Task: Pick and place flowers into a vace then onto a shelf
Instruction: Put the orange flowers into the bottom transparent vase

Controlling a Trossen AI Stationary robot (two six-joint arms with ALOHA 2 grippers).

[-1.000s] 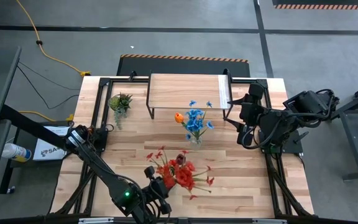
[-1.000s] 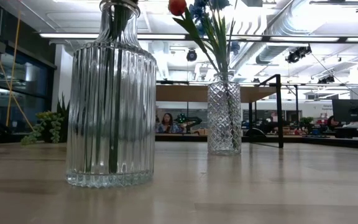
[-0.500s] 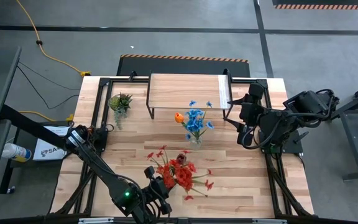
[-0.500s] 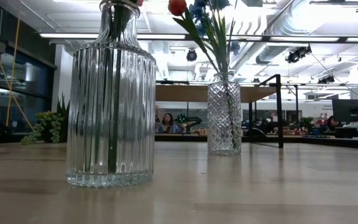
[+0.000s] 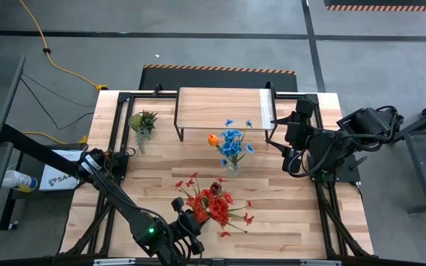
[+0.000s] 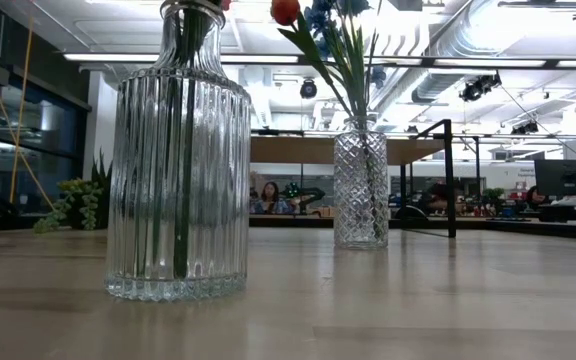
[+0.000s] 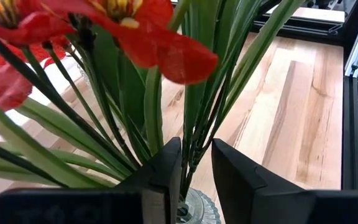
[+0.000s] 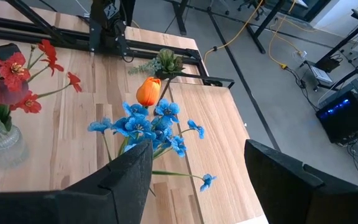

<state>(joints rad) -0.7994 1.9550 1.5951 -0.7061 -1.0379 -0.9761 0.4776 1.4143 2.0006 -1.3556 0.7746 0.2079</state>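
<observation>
Flowers sit in two vases on the counter [image 5: 287, 207]: red bunch [image 5: 214, 206] near, blue bunch [image 5: 232, 145] and tulip [image 5: 212, 138] mid-counter. Shelf [image 5: 220, 107] bare. Left gripper [image 7: 191, 171] sits part open around red stems; right gripper [image 8: 197, 168] hovers wide apart. Shelving remains, I'd say.

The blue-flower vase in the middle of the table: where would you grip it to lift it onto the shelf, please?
Probably the narrow neck of the vase, below the blue flowers. The open right gripper is beside it, so come in level from that side: blooms block the top.
</observation>
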